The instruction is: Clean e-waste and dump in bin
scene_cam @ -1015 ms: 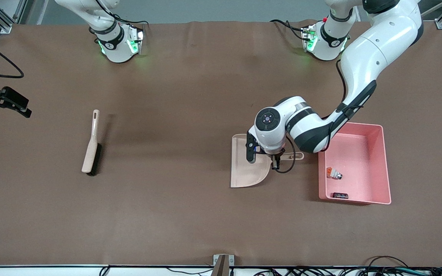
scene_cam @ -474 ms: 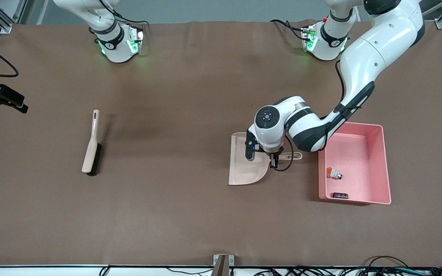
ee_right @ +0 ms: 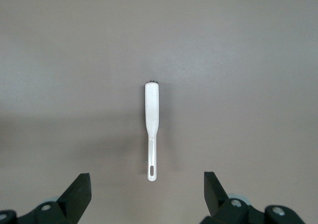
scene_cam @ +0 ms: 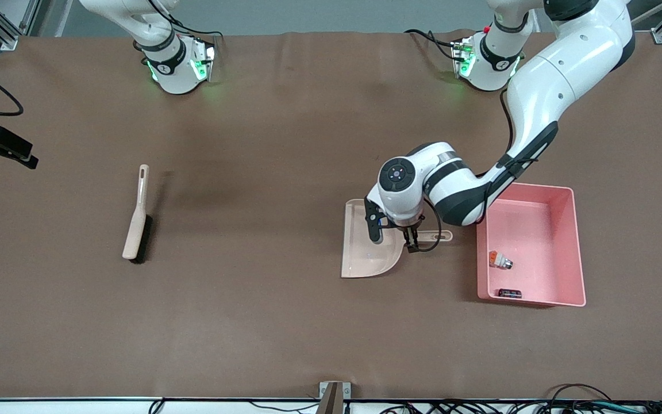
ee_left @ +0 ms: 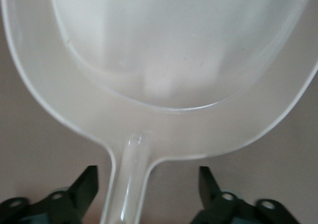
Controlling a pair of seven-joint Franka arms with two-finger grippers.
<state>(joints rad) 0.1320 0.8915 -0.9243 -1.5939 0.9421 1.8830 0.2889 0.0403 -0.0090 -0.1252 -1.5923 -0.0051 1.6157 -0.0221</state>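
Observation:
The e-waste lies in the pink bin [scene_cam: 578,241]: a white-and-silver part [scene_cam: 501,261] and a dark cylinder [scene_cam: 510,293] by the wall nearest the front camera. Beside the bin, toward the right arm's end, the beige dustpan [scene_cam: 368,253] [ee_left: 174,45] rests flat on the table. My left gripper [scene_cam: 411,244] [ee_left: 147,174] is low over the dustpan's handle [ee_left: 128,184]. It is open, with the handle between its fingers and a gap on each side. My right gripper [scene_cam: 31,156] [ee_right: 146,184] hangs open and empty high over the right arm's end of the table.
A beige brush [scene_cam: 137,221] [ee_right: 152,124] with dark bristles lies on the brown table toward the right arm's end. The left arm's elbow arches over the bin's corner nearest the arm bases.
My left gripper has opened and let go of the dustpan handle. The dustpan shifted slightly toward the right arm's end and now lies flat. The right gripper drifted a little.

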